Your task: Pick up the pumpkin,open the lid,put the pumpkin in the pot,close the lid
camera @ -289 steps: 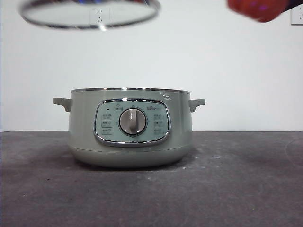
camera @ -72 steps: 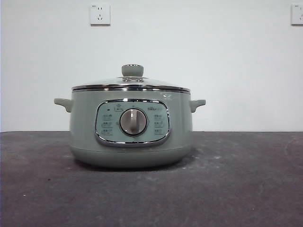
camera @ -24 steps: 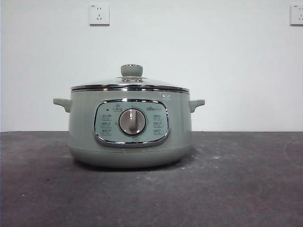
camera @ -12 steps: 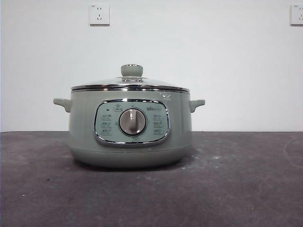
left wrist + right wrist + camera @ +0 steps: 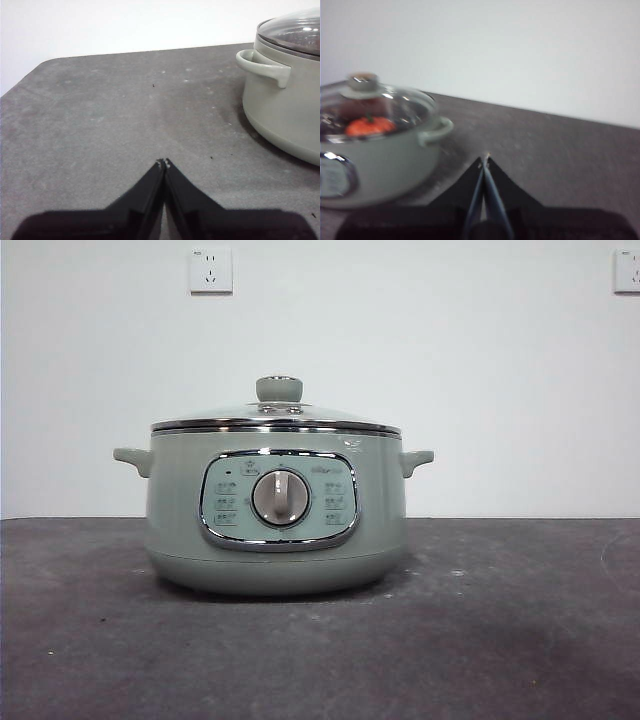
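Lid on pot, pumpkin inside; panel text unreadable. Both hands closed, empty: left, right.

The left gripper hangs low over the table with its two black jaws pressed together, tips touching; the right gripper sits likewise, jaws closed, holding nothing. Neither arm shows in the front view.

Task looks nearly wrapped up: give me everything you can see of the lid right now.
The lid is a shallow glass dome with a shiny steel rim and a sage-green, chrome-topped knob. It sits level and closed on the pot, rim on rim. Through its glass the right wrist view shows the orange pumpkin inside. Neither gripper touches it.
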You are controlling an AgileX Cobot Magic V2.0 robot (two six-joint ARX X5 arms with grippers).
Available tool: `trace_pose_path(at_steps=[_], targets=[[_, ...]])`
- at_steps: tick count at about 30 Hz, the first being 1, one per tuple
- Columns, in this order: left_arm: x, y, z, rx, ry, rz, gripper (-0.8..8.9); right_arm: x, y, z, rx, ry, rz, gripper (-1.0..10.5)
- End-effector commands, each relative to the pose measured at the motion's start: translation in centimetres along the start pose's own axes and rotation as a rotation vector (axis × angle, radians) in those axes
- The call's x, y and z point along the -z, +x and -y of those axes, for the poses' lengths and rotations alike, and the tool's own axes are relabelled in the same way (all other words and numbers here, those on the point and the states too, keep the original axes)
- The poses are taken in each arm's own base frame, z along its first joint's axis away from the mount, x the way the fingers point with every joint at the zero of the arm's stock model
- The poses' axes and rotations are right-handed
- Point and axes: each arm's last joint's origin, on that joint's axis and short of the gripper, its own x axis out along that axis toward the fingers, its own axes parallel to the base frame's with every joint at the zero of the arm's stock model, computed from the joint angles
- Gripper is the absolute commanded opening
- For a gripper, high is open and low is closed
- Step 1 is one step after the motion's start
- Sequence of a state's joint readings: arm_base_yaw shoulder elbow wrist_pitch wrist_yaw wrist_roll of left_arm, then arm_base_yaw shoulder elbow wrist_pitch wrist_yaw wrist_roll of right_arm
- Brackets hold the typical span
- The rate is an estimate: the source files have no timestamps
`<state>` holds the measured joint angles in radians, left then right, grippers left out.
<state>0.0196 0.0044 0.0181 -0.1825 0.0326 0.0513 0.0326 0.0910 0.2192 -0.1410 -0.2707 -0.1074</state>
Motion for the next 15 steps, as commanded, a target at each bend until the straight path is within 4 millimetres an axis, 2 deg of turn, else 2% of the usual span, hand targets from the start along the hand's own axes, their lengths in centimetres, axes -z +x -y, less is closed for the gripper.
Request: trace_pose_path(at_steps=[1,6,15], targets=[[0.5,0.1,0.0,-0.006,-0.007,-0.011,-0.04,2.6,0.3,-0.1,0.043,0.053,-0.011,0.0],[0.5,0.1,0.0,-0.006,-0.007,-0.011,-0.04,4.4,0.5,-0.1,0.093,0.084,-0.039,0.0],[0.5,0.1,0.0,-0.006,-0.007,-0.011,-0.04,6.7,0.8,-0.5,0.051,0.106,-0.151,0.0]])
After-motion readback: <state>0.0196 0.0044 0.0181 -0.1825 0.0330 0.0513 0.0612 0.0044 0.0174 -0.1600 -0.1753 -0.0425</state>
